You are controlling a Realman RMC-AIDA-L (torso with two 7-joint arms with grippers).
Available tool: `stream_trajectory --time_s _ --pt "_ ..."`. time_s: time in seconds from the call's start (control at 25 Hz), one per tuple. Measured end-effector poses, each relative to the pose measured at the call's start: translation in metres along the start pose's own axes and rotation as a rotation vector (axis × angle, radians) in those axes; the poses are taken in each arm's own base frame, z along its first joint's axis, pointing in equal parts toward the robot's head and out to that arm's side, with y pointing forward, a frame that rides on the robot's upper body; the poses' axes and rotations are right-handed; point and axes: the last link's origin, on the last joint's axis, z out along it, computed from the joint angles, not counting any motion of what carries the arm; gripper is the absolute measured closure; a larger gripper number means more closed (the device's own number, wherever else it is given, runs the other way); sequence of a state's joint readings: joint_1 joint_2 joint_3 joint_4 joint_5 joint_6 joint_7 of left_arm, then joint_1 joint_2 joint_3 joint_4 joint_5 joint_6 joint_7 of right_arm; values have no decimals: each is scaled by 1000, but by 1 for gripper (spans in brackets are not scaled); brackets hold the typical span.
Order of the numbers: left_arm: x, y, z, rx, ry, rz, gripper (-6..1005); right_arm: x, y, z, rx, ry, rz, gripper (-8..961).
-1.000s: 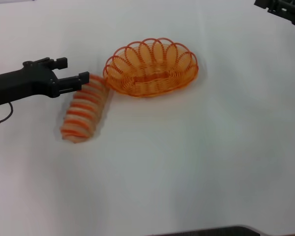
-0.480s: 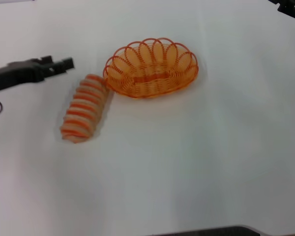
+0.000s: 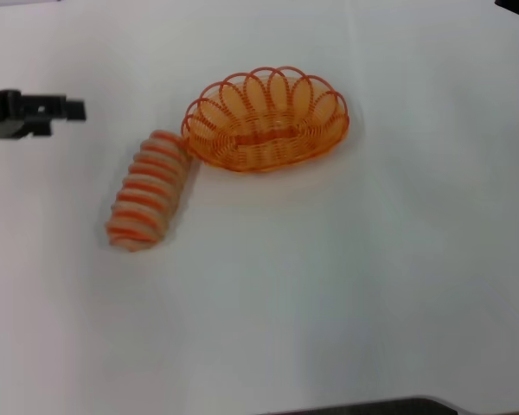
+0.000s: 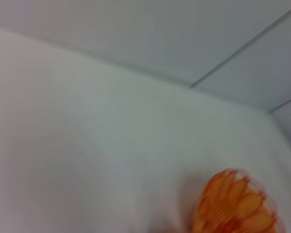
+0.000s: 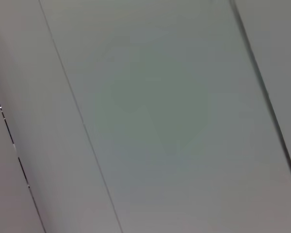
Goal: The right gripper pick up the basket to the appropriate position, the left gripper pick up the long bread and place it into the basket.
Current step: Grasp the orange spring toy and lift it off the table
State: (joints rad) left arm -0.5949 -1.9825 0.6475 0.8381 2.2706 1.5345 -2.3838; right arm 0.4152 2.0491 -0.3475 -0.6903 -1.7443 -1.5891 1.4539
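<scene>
A: So, the left gripper [image 3: 69, 109] has pulled back. A second ago it hung right at the far end of the bread [image 3: 149, 190], fingers spread wide; now it sits at the far-left edge of the head view, well apart from the loaf.

B: Is it carrying anything?

A: No. It holds nothing, and from this side I cannot tell how wide the fingers stand. The bread has not moved: it lies on the white table [image 3: 329, 285], slanting from near-left to far-right, its far end just beside the left rim of the basket [image 3: 266, 118], perhaps touching it.

B: And the basket?

A: Same spot as before, upright, past the middle of the table, with nothing in it. The left wrist view catches only a piece of its rim, low in the corner.

B: The right gripper?

A: Only a dark sliver shows at the far-right corner of the head view; a second ago more of it was visible there. Its wrist view shows only plain grey panels.

B: So what does that mean for the task?

A: Both arms have drawn away, and the bread is not in the basket. I judge that the loading step is undone; the loaf would need a fresh approach.
</scene>
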Motion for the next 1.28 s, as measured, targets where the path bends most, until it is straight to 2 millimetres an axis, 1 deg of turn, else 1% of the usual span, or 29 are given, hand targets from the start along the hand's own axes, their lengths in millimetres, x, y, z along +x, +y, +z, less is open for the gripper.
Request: stream_trajectory --time_s 0.16,0.24,0.32,0.36,0.44,0.6,0.72,0.96,1.12,1.28 --pt "9 0 -7 164 -143 9 172 0 -4 1 22 9 8 36" --pt "14 5 -10 202 -167 34 172 0 -7 1 40 13 9 36" --pt "22 15 -9 254 -208 93 172 0 -10 1 60 17 13 36" --pt "22 15 -9 254 -208 93 171 0 -11 1 68 19 14 36" --pt "26 22 -6 274 -239 126 171 0 -13 1 80 24 12 36" --pt "30 42 3 265 -282 217 171 0 -18 3 111 34 9 37" --pt "26 56 15 305 -327 313 171 0 -22 4 136 46 12 37" --pt "17 65 25 356 -377 369 172 -1 -26 7 157 50 13 36" --pt "9 68 34 392 -417 380 172 -1 -29 7 175 49 16 36" --pt "6 74 41 392 -428 362 172 -1 -30 8 182 46 17 36"
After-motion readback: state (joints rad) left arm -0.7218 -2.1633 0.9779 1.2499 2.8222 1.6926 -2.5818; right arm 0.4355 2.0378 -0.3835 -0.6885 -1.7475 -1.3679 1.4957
